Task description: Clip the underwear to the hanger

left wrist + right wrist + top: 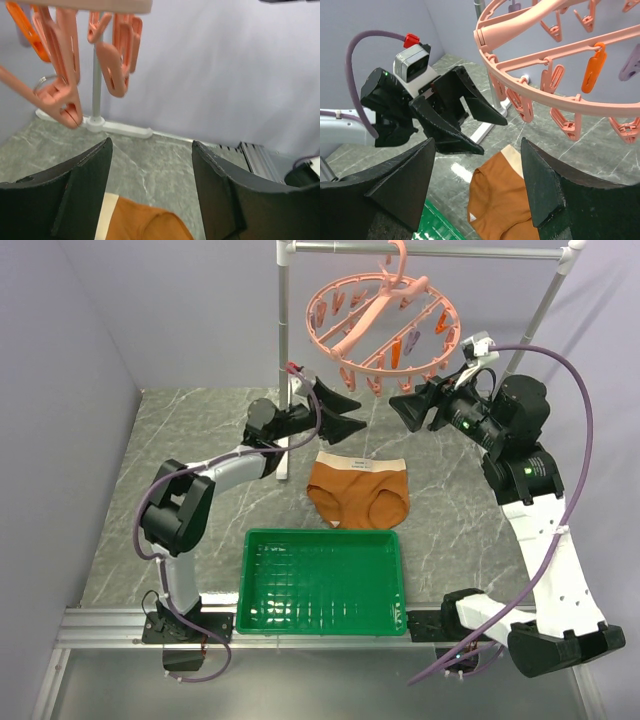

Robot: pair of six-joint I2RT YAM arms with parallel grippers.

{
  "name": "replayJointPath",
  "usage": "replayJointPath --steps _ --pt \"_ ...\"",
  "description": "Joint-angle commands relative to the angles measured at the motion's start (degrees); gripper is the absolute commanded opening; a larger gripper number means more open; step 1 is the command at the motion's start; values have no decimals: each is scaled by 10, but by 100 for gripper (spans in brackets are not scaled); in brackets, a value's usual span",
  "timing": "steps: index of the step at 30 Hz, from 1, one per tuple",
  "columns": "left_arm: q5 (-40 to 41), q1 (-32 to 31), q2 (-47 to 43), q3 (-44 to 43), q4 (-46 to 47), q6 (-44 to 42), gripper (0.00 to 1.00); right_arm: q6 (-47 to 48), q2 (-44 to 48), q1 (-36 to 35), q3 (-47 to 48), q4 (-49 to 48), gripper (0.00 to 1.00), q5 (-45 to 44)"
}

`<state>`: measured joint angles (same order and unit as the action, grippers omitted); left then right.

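**Top view.** One underwear (358,492), flat on the grey table (200,440), cream waistband toward 12 o'clock, untouched. One green tray (320,534) just beside it at 6 o'clock. One hanger (380,325) overhead at 12 o'clock, hooked on one grey rack (420,252). Two grippers aloft under the ring: left gripper (348,410) at 11 o'clock of the garment, right gripper (406,410) at 1 o'clock, jaws of both well apart, nothing held. Step in hand, by the look of it: reaching for a peg on the ring. The pick-up is probably best done by dropping one gripper onto a waistband corner and pinching elastic, not thin cloth.

**Left wrist view.** Jaws spread wide, bare between. Orange cloth and its cream band at 6 o'clock. Pegs (62,95) from 10 to 12 o'clock: at least five, too overlapped for a sure count. Likely wise to lift toward a near-rim peg.

**Right wrist view.** Jaws likewise spread and bare. Garment at 6 o'clock, ring at 1 o'clock, the other gripper at 9 o'clock. One orange peg (594,67), one purple peg (630,62) at the 3 o'clock edge, another at the top edge, the rest pink. Better to keep this arm free to squeeze a peg open, without knocking a ring apt to swing.
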<state>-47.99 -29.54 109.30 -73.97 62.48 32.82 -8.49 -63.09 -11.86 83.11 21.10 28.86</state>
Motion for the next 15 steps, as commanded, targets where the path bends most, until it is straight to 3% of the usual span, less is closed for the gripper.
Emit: replayJointPath --steps 1,15 --pt "68 -10 -9 -38 30 -19 70 1 17 -4 -4 -12 76 -14" --pt "97 -30 83 -145 73 -1 72 12 24 -3 -7 -1 75 -24"
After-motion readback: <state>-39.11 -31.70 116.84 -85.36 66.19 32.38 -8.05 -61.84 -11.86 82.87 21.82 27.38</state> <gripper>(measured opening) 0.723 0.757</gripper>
